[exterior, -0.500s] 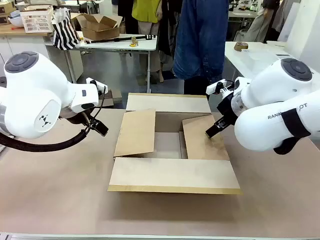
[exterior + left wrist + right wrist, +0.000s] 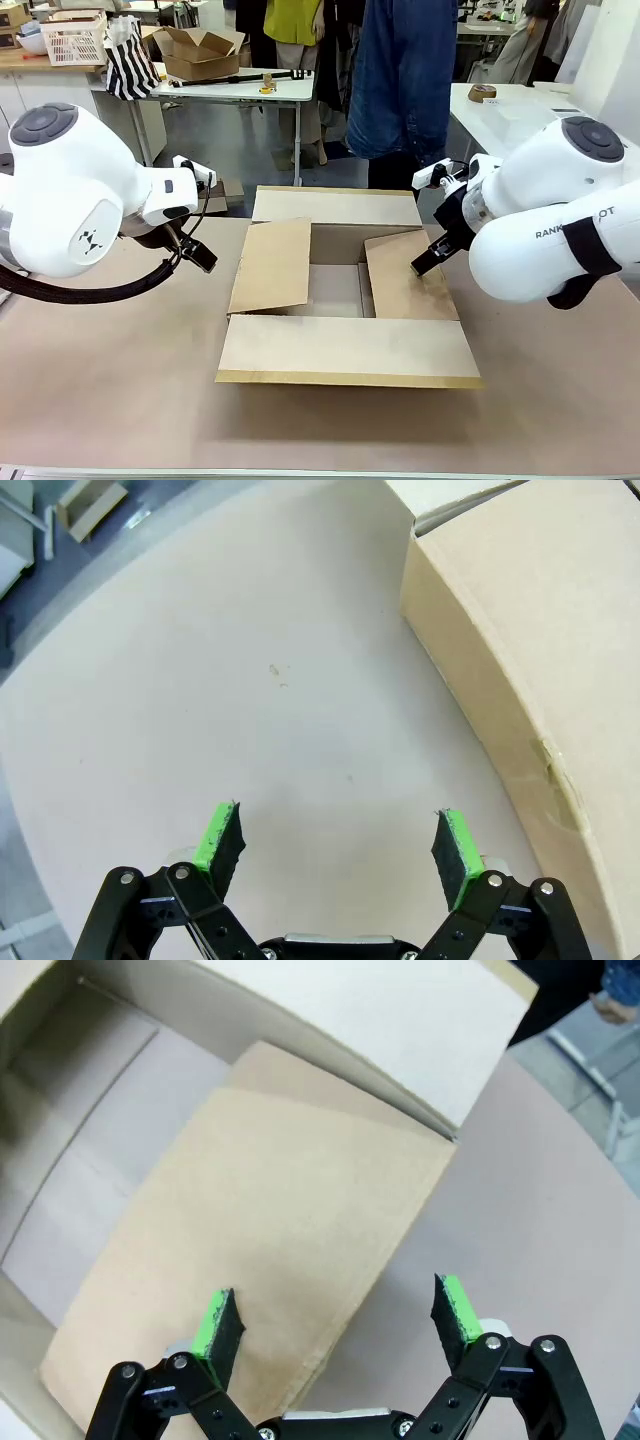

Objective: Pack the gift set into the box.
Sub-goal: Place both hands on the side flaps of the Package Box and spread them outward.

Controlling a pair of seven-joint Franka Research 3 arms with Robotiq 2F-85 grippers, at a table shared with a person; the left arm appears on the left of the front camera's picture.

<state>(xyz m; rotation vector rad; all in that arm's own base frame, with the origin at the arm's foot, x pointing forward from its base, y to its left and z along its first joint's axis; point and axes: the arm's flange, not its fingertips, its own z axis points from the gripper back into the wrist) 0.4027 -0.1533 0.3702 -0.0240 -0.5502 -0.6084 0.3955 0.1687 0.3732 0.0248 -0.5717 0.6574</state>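
Note:
The box (image 2: pixel 340 345) is a wide brown carton in the middle of the table, its four flaps partly open and its inside bare. My left gripper (image 2: pixel 200 257) hovers low over the table just left of the box, open with nothing between its fingers; the left wrist view shows this open gripper (image 2: pixel 340 845) above bare tabletop, with the box's side (image 2: pixel 540 660) to its right. My right gripper (image 2: pixel 425 263) is open above the box's right flap, and in the right wrist view the open gripper (image 2: pixel 340 1325) hangs over that flap (image 2: pixel 260 1240). The gift set is out of view.
A person in a blue garment (image 2: pixel 400 80) stands at the far side of the table, behind the box. Tables farther back hold a small open carton (image 2: pixel 200 52), a striped bag (image 2: pixel 130 62) and a white lattice crate (image 2: pixel 75 40). Bare tabletop (image 2: pixel 110 380) flanks the box.

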